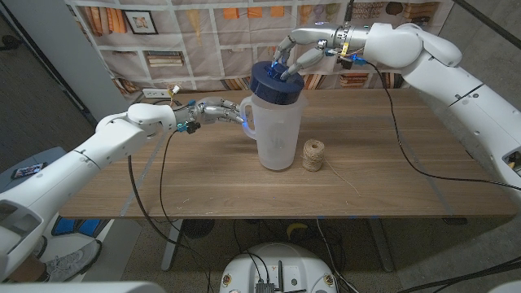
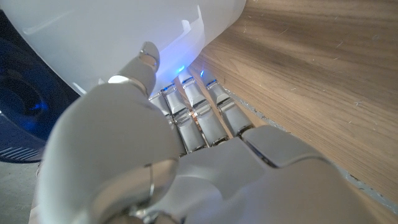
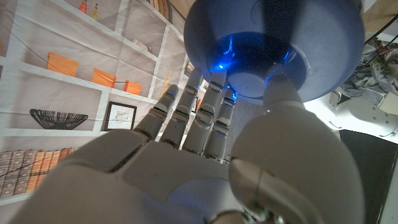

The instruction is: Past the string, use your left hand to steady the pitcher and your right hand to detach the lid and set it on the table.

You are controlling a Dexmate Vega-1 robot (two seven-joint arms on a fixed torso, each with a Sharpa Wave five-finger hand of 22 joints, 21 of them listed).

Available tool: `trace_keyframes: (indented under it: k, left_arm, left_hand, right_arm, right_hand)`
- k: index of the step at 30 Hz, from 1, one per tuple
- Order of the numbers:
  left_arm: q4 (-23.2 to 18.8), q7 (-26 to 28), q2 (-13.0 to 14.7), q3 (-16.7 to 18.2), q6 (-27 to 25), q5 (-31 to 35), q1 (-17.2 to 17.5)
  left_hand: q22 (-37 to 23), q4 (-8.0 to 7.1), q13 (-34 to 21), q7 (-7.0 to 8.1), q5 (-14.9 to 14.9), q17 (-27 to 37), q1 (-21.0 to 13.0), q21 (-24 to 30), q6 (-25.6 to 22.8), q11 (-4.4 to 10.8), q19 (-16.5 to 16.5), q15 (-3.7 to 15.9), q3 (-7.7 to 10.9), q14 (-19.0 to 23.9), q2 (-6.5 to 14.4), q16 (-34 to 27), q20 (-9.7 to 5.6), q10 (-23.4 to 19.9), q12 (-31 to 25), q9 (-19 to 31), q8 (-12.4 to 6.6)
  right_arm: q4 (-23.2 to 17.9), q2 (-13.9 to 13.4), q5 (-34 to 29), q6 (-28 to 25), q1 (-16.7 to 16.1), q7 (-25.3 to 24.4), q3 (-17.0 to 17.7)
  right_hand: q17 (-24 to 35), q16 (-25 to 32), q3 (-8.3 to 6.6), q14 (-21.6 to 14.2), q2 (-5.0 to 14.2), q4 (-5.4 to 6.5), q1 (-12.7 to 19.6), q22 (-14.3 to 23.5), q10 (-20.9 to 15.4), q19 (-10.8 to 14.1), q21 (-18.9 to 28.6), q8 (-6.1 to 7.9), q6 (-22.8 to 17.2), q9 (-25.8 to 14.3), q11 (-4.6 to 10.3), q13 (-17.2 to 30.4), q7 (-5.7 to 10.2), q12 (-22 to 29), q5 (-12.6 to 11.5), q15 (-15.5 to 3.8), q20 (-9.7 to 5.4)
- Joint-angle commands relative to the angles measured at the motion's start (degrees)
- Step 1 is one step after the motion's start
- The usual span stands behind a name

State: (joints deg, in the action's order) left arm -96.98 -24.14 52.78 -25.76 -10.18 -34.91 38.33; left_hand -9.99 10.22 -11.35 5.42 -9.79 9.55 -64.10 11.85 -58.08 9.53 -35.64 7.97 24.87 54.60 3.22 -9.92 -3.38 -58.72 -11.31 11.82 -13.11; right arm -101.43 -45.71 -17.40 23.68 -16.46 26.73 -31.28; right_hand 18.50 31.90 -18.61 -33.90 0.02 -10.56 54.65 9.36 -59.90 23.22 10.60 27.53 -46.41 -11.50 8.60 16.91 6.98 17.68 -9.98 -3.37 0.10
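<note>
A: Translucent white plastic: one pitcher (image 1: 275,130), upright near the middle of the wooden table (image 1: 163,175), just left of a ball of string (image 1: 313,155). Handle side?

B: Taken by the left hand (image 1: 221,109), fingers (image 2: 193,102) wrapped at the handle, probably so the body cannot turn or tip.

A: Dark blue: one lid (image 1: 277,80). Status?

B: Seated on the pitcher or barely raised; I cannot tell which. The right hand (image 1: 295,55) comes from above, fingers (image 3: 208,112) closed on the middle of its top, a grip suited to pulling or twisting.

A: Destination?

B: Bare table; the open wood right of the string looks likeliest.
</note>
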Motion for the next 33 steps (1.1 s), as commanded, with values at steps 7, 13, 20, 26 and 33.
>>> trace_keyframes:
  k: [7,13,20,26,33]
  left_arm:
    - [-2.05,1.68,1.33,1.48,0.91,-0.87,2.80]
    - [-3.32,2.47,2.14,2.04,0.78,-1.10,3.94]
    - [-4.63,3.23,3.05,2.75,0.36,-1.75,5.27]
    - [-5.53,3.98,3.72,3.47,0.27,-2.40,6.53]
    - [-6.59,3.84,4.88,4.39,-0.38,-4.25,8.38]
  left_hand:
    - [-0.11,-0.24,-0.25,-0.09,-0.79,0.09,0.26,-0.47,0.13,2.14,0.37,5.48,0.47,-1.66,2.38,0.34,-7.47,0.00,0.49,0.20,0.65]
    - [-0.11,-0.34,-0.24,0.29,-0.85,0.08,0.57,-0.56,0.65,2.25,0.73,5.26,0.46,-2.25,2.09,0.33,-7.16,0.65,0.58,0.18,0.86]
    - [-0.11,-0.45,-0.26,0.95,-0.87,0.15,1.10,-0.66,1.41,2.49,1.28,5.18,0.22,-3.06,1.55,0.24,-6.47,1.02,0.47,0.19,1.11]
    - [-0.12,-0.65,-0.21,1.08,-0.92,0.06,1.87,-0.76,2.18,2.60,1.91,4.77,0.11,-4.33,1.05,0.40,-5.93,2.27,0.73,0.22,1.35]
    - [-0.14,-0.91,-0.12,1.64,-1.01,-0.01,3.51,-0.90,4.38,2.66,3.11,4.26,-0.21,-6.73,0.01,0.50,-4.94,4.98,1.04,0.27,1.90]
  right_arm:
    - [-2.05,-1.73,-0.13,-3.60,-0.10,-2.37,3.24]
    - [-3.09,-2.90,-0.21,-4.97,-0.54,-3.44,4.57]
    - [-4.37,-4.16,-0.18,-6.41,-1.33,-4.05,5.55]
    - [-4.82,-5.09,-1.49,-7.65,-1.37,-4.14,5.60]
    - [-4.27,-5.85,-2.84,-8.71,-1.43,-4.58,5.55]
  right_hand:
    - [0.30,-0.25,-0.86,-0.33,6.21,1.40,6.13,0.14,-4.32,0.12,0.01,3.70,-10.07,-0.24,3.92,0.26,4.91,-0.14,-0.18,-9.08,0.59]
    - [0.31,-0.36,-0.86,-0.28,6.25,1.44,6.11,0.14,-4.35,0.10,0.01,3.72,-10.09,-0.23,3.93,0.33,4.91,-0.17,-0.19,-9.11,0.67]
    - [0.35,-0.38,-0.81,-0.29,6.25,1.47,6.06,0.14,-4.38,0.10,0.02,3.69,-10.01,-0.23,3.92,0.38,4.93,-0.21,-0.19,-9.11,0.72]
    - [0.42,-0.38,-0.79,-0.35,6.27,1.47,6.06,0.14,-4.39,0.17,0.05,3.67,-9.93,-0.22,3.93,0.42,4.93,-0.26,-0.21,-9.15,0.67]
    - [0.43,-0.48,-0.76,-0.36,6.29,1.52,5.98,0.14,-4.37,0.07,0.02,3.70,-9.93,-0.22,3.93,0.49,4.95,-0.32,-0.21,-9.04,0.62]
